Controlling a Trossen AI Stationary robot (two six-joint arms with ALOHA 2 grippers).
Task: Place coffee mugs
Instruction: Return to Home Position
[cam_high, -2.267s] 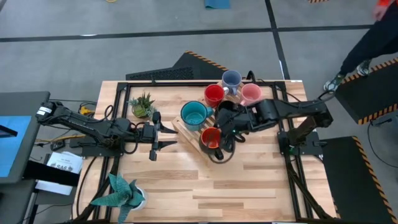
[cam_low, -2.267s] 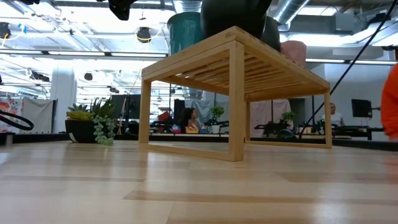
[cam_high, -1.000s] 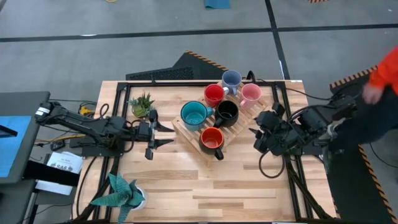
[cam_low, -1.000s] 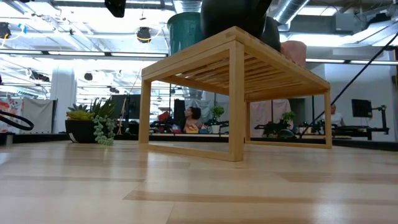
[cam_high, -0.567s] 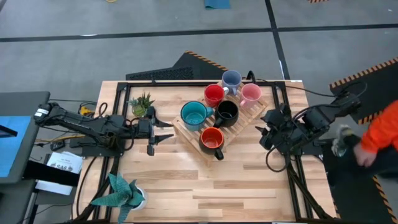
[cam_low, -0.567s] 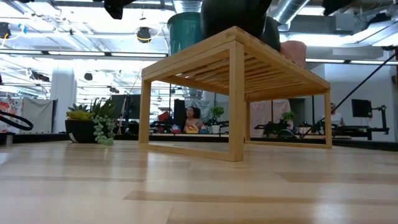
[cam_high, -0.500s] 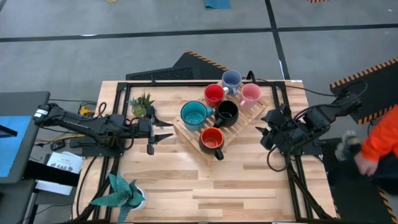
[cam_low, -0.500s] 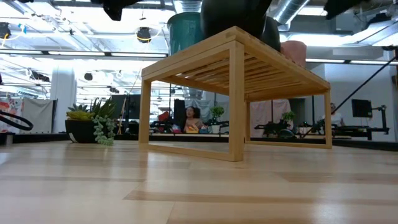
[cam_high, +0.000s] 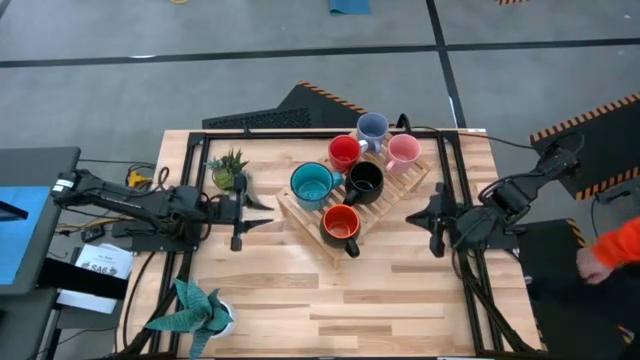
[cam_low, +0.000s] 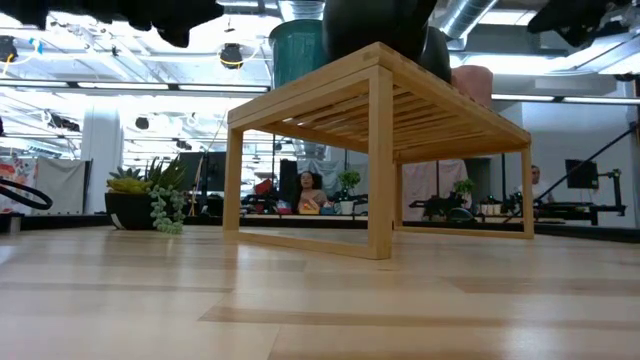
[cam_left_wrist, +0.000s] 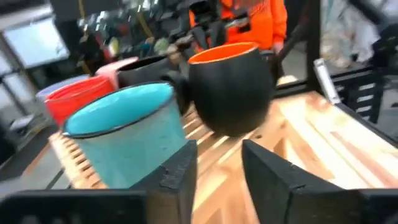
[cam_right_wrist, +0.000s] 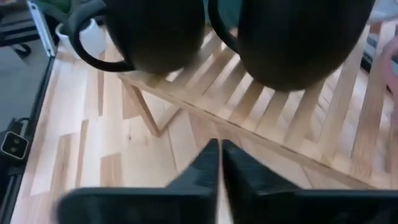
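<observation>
Since my right pincer (cam_right_wrist: 219, 148) backed off to 3 o'clock, pressed together, all six mugs (cam_high: 313, 184) sit shelved. Left pincer (cam_left_wrist: 217, 155) idles spread.

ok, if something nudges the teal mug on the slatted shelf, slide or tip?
Probably slides: the teal mug looks glossy, squat and wide-based, so tipping seems unlikely. It stands near the shelf edge, so an outward push might drop it. Likely rigid, breakable ceramic.

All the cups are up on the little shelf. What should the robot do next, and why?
Probably just draw both arms back to rest: all six mugs stand on the shelf, and the left tool and right tool hold nothing.
</observation>
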